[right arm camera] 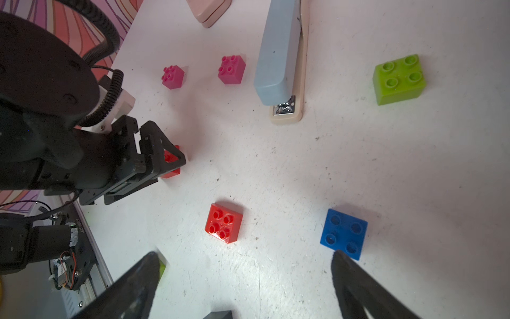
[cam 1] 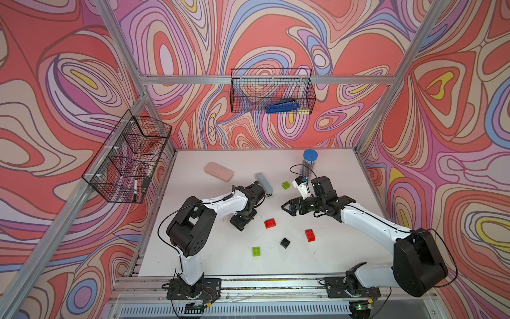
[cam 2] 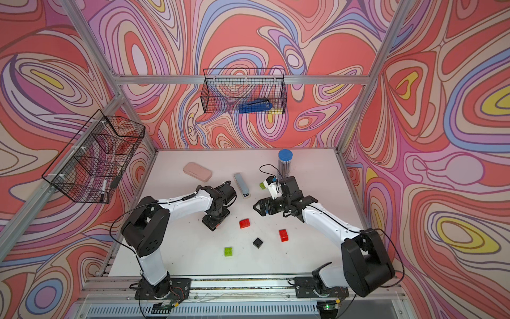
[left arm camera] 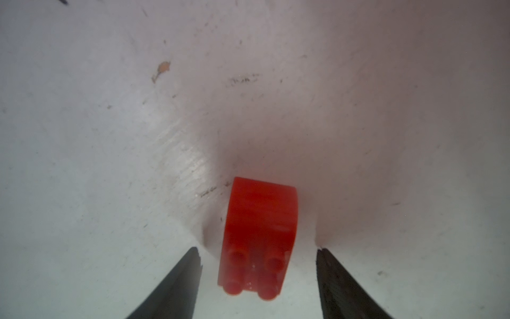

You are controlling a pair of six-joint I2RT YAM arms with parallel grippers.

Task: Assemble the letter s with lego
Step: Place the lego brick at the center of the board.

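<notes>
My left gripper (cam 1: 242, 223) points down at the table's middle, open, its jaws straddling a red lego brick (left arm camera: 262, 215) with a gap on each side. That brick rests on the table, studs toward the wrist camera. The right gripper (cam 1: 288, 207) hovers open and empty to the right. Loose lego lies around: two red bricks (cam 1: 270, 223) (cam 1: 310, 235), a black one (cam 1: 285, 242), two lime green ones (cam 1: 256, 251) (cam 1: 286, 185). The right wrist view adds two pink bricks (right arm camera: 173, 76) (right arm camera: 231, 69) and a blue one (right arm camera: 344, 234) by a fingertip (right arm camera: 340, 262).
A grey-blue stapler (cam 1: 264, 184) lies just behind the left gripper. A pink oblong case (cam 1: 218, 171) sits at the back left and a blue-lidded clear tube (cam 1: 309, 163) at the back right. Wire baskets (cam 1: 271, 91) (cam 1: 127, 157) hang on the back and left walls.
</notes>
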